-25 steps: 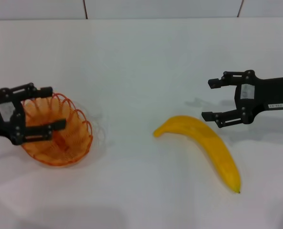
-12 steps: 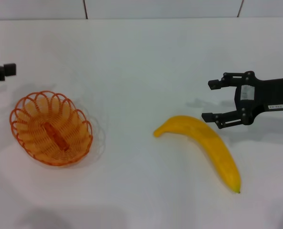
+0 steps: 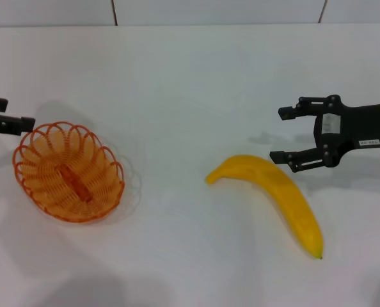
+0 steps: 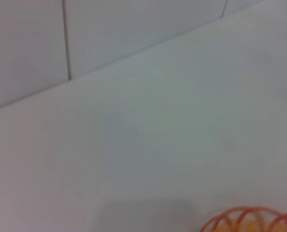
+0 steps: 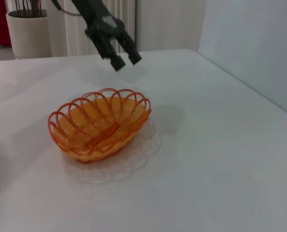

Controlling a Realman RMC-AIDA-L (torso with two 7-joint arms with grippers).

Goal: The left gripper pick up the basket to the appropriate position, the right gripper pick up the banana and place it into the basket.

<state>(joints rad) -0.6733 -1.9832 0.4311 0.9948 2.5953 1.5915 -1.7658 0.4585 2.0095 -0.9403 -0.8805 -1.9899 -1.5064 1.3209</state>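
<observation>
The orange wire basket point(image 3: 68, 171) sits on the white table at the left and holds nothing. My left gripper point(image 3: 11, 114) is at the far left edge, open and empty, just behind the basket's rim and apart from it. The right wrist view shows it point(image 5: 125, 61) hovering above the basket point(image 5: 100, 123). The left wrist view shows only a bit of basket rim point(image 4: 250, 220). The yellow banana point(image 3: 279, 195) lies at the right. My right gripper point(image 3: 279, 133) is open and empty, just behind the banana's upper end.
The white table point(image 3: 177, 96) ends at a tiled wall point(image 3: 215, 9) at the back. A pale planter point(image 5: 30, 31) stands beyond the table in the right wrist view.
My left gripper, which was around the basket's rim a second ago, drew back to the far left and now hovers by the rim. The basket has not moved. The right arm has not moved.
</observation>
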